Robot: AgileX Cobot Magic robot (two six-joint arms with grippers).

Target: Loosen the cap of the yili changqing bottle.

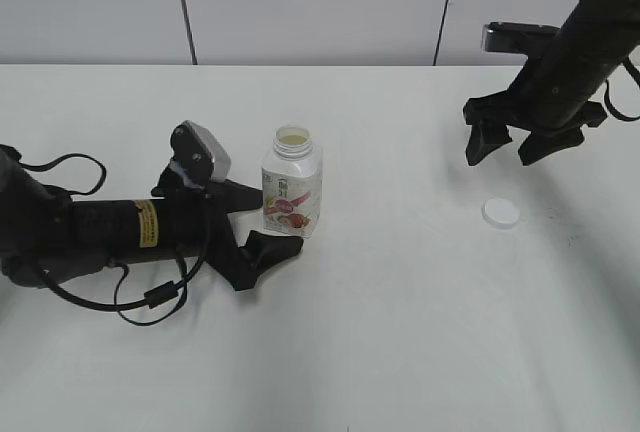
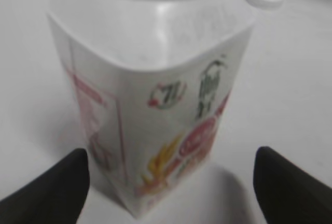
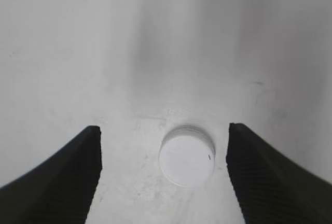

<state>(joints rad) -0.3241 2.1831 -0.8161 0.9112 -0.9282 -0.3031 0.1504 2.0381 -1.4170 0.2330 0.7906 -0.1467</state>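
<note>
A: Where are the bottle (image 1: 292, 184) and the cap (image 1: 500, 212) to be found?

B: The bottle is stood upright on the worktop (image 1: 400, 332), left of centre, with its neck uncovered. The cap is seen lying flat on the worktop, well apart from it on the right. The loosening is judged done, since nothing is left on the neck.

A: How are the claws held?

B: The left claw (image 1: 252, 222) is spread wide, with the bottle between its fingers; in the left wrist view a gap is seen on each side, so nothing is gripped. The right claw (image 1: 523, 142) is raised above the worktop, also spread and empty, with the cap (image 3: 187, 155) seen below and between its fingers (image 3: 67, 175).

A: What could go wrong from here?

B: The bottle is the main risk. It is open, and something pale is seen in its mouth, though whether liquid cannot be told. Should the left arm be drawn back crookedly, the body could be caught by a finger and tipped, and the contents spilled.

A: And on the right?

B: If that claw were lowered carelessly, the cap could be nudged and sent sliding. It is light and flat, so little force would be needed.
</note>
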